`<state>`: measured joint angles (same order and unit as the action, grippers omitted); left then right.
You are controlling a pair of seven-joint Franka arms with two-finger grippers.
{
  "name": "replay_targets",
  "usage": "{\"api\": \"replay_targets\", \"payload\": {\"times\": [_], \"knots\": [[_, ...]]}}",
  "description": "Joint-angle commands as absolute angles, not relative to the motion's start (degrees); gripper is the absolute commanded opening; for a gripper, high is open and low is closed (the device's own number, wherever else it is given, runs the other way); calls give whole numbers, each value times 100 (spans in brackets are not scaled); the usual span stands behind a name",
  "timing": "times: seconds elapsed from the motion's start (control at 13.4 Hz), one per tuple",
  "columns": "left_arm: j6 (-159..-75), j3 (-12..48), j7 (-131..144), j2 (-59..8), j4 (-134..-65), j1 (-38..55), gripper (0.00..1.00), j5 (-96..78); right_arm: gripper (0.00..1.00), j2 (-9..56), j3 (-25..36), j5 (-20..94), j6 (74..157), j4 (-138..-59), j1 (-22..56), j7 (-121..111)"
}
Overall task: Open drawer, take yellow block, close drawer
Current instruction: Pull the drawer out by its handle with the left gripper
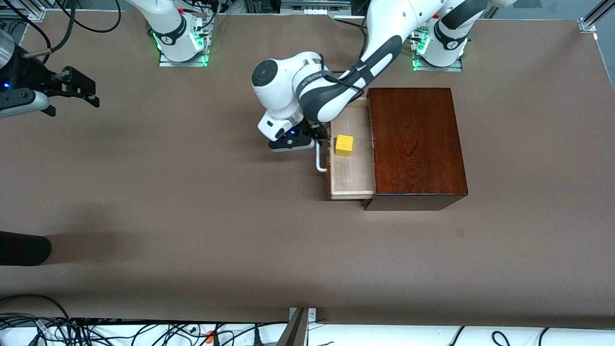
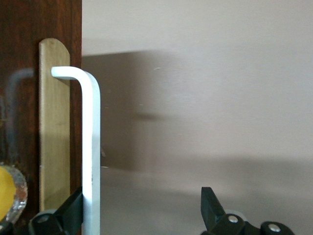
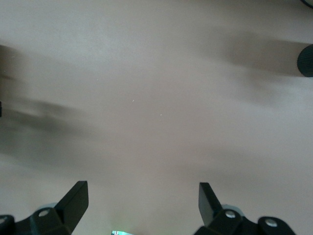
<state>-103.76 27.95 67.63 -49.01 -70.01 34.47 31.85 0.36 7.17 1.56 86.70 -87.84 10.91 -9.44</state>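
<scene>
The drawer (image 1: 350,166) stands pulled out of the dark wooden box (image 1: 415,144), toward the right arm's end of the table (image 1: 192,216), its pale wood floor exposed. The yellow block (image 1: 344,145) sits inside the drawer, near the front panel and about midway along it. The white handle (image 1: 319,158) projects from the drawer front. The left gripper (image 1: 314,139) is down at the handle; in the left wrist view its 2 fingers (image 2: 210,208) are spread apart, with the bar (image 2: 91,147) right against 1 finger, though contact seems likely rather than certain. The right gripper (image 1: 79,91) waits over bare table at the right arm's end, its fingers (image 3: 76,200) spread wide, holding nothing.
</scene>
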Motion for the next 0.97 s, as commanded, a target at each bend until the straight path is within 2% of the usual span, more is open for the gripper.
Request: {"api": "replay_targets", "payload": {"times": [0.0,0.52,0.75,0.89], "knots": [[-10415,2848,6864,-5273,-6364,3674,100,3252,100,18,747,193,8604,-8754,1099,-1011],[-10521,2856,6794,-5090,-6302,3587,100,3208,100,18,747,185,8596,-8754,1090,-1011],[-9925,2997,6419,-4353,-6372,3113,100,2640,100,18,747,185,8596,-8754,1090,-1011],[-9582,2988,5804,-3590,-6625,2631,100,1990,100,18,747,185,8596,-8754,1090,-1011]]}}
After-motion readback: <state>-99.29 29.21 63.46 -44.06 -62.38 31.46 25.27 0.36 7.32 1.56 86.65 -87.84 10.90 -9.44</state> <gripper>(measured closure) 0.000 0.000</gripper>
